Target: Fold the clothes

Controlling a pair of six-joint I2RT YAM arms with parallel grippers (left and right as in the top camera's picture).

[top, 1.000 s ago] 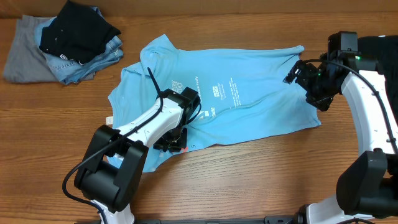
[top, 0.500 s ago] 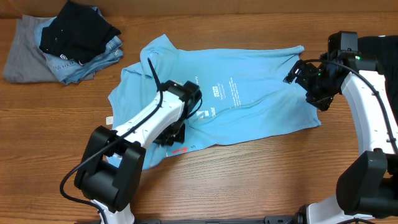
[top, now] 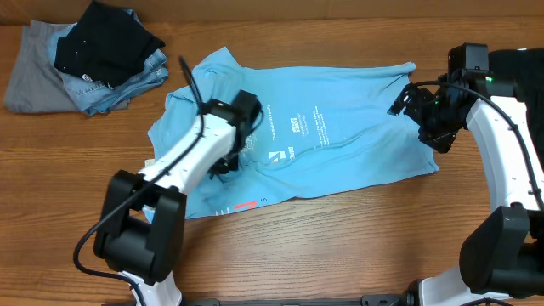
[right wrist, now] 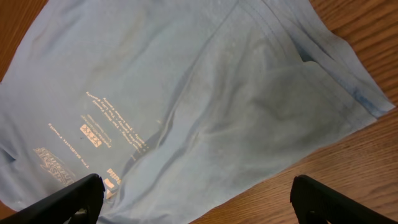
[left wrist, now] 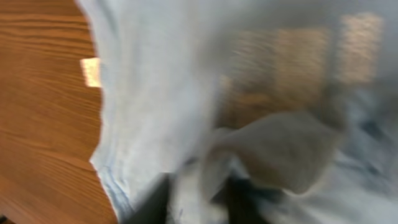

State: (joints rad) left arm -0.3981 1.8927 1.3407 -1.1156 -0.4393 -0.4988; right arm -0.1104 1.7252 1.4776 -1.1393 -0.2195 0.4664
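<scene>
Item: T-shirt (top: 340, 144), light blue, short-sleeved, soft cloth. We see small white print (top: 299, 129) in several lines near its middle and a scrap of red marking (top: 245, 205) close to its near edge. The cloth is creased, with long folds running across it, and the right end shows a stitched hem. We note a small pale label (left wrist: 91, 71) at its left border.

Place: it lies spread flat on the wooden bench (top: 340, 246), across the middle. It reaches from left of centre toward the right edge, and one sleeve points at the far edge.

Left gripper (top: 224, 160): it is over the left part of the T-shirt, beside the print. The left wrist view is blurred. We see cloth bunched up close to the dark fingers (left wrist: 146, 202), but we cannot tell whether they are spread or pinching it.

Right gripper (top: 408, 100): it is above the right end of the T-shirt, toward the far side. Its fingers (right wrist: 68, 199) stand wide apart with nothing between them. In the right wrist view the hem and the print lie beyond them, with bare wood at the near side.

Also on the bench: pile of clothes (top: 85, 59), grey, denim blue and black, at the far left corner and apart from the T-shirt.
</scene>
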